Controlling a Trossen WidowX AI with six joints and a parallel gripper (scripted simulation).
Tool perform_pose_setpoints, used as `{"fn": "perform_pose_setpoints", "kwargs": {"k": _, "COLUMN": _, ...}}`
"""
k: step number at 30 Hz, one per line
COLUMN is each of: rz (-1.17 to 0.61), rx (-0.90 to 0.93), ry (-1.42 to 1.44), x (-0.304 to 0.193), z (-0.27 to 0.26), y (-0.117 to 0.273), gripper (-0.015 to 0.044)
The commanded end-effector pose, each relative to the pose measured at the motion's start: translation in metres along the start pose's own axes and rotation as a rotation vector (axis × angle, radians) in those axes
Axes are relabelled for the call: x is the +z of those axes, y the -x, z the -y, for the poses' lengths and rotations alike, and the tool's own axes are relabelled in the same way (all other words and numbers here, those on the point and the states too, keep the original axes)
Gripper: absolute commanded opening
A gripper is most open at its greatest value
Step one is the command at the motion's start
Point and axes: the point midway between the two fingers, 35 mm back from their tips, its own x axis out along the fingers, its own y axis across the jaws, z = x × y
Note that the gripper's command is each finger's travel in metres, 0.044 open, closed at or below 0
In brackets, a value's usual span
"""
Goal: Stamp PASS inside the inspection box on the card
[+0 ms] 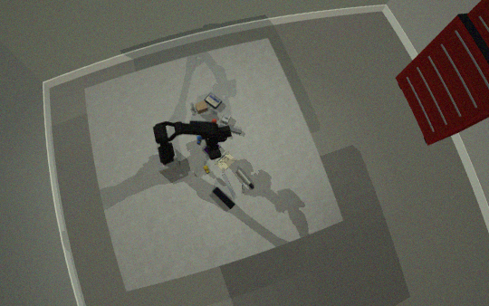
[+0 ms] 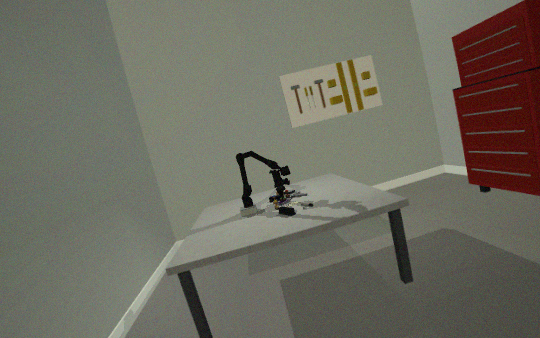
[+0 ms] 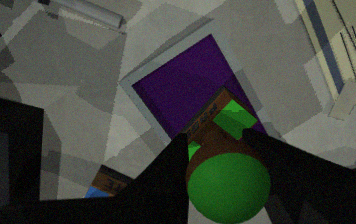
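My gripper point(image 3: 214, 139) point(image 2: 280, 194) is shut on the green-knobbed stamp point(image 3: 229, 187), which has a brown body and a block with dark lettering too blurred to read surely. In the wrist view the block overlaps the lower right part of the purple ink pad point(image 3: 182, 85) in its grey tray. Whether it touches the pad cannot be told. The cream card point(image 3: 320, 22) point(image 1: 225, 161) lies to the upper right in the wrist view; its inspection box is not clearly seen. In the top view the arm hides the held stamp and most of the pad.
A blue stamp point(image 3: 98, 192) point(image 1: 199, 139) stands near the pad. A yellow stamp point(image 1: 206, 169), a black block point(image 1: 223, 197) and a grey tube point(image 1: 244, 177) lie around the card. A red-topped item point(image 1: 214, 120), a tan block point(image 1: 201, 107) and a dark-framed item point(image 1: 213, 100) are on the arm's other side.
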Motion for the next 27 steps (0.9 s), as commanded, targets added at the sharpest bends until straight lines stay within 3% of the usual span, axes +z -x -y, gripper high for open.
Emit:
{"fn": "perform_pose_setpoints", "kwargs": {"k": 1, "rz": -0.001, "rx": 0.003, "ry": 0.0, "x": -0.0002, "z": -0.0004, "y": -0.0013, "gripper": 0.0}}
{"fn": "perform_pose_setpoints", "kwargs": {"k": 27, "rz": -0.001, "rx": 0.003, "ry": 0.0, "x": -0.0003, "z": -0.0004, "y": -0.0062, "gripper": 0.0}}
